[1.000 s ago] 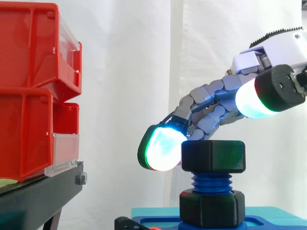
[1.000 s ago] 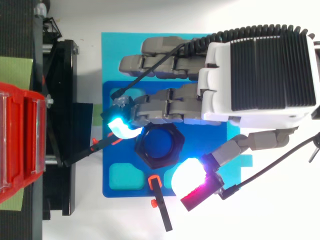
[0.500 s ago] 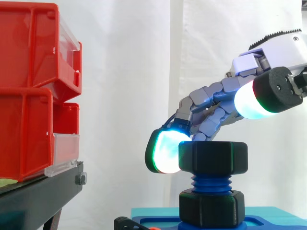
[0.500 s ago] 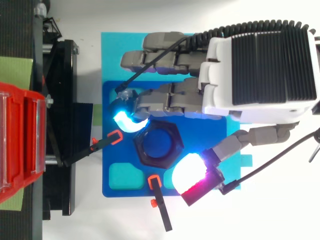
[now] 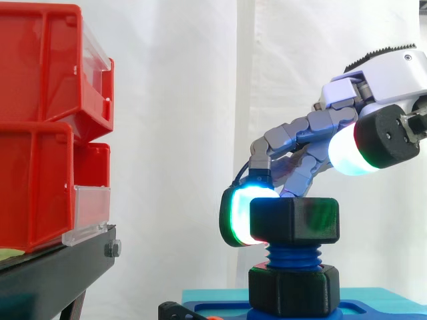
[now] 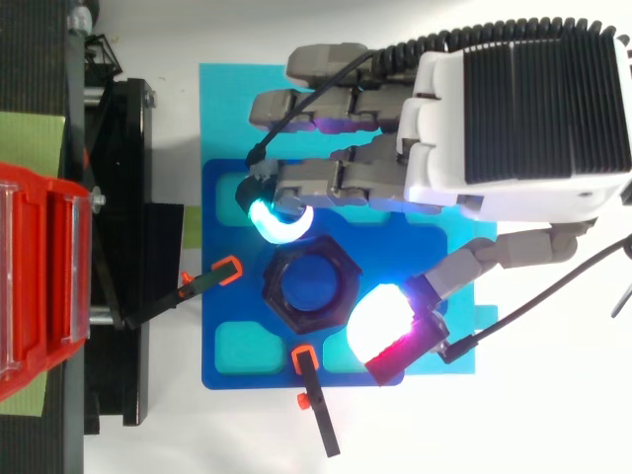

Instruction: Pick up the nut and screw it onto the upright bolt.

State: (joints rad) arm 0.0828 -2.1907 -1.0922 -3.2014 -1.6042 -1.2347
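The black hex nut (image 5: 293,220) sits on top of the upright blue bolt (image 5: 293,255), a few threads above a black hex collar (image 5: 293,290) at its foot. From above, the nut (image 6: 311,291) shows the blue bolt end in its bore. My hand (image 6: 513,109) reaches in from the right. One bent finger rests its green-white pad (image 5: 237,217) against the nut's far-left side. The thumb pad (image 5: 350,147) hangs above and to the right of the nut, apart from it. The other fingers lie stretched behind the nut without touching it.
The bolt stands on a blue fixture plate (image 6: 227,370) lying on a cyan mat (image 6: 222,109). Two black clamps with orange tips (image 6: 311,380) (image 6: 212,276) lie at the plate's edges. Red bins (image 5: 47,120) on a black stand (image 5: 53,273) are at the left.
The finger pad has slid along the nut's side toward the back, and the nut has turned a little on the bolt. The whole hand has shifted with it.
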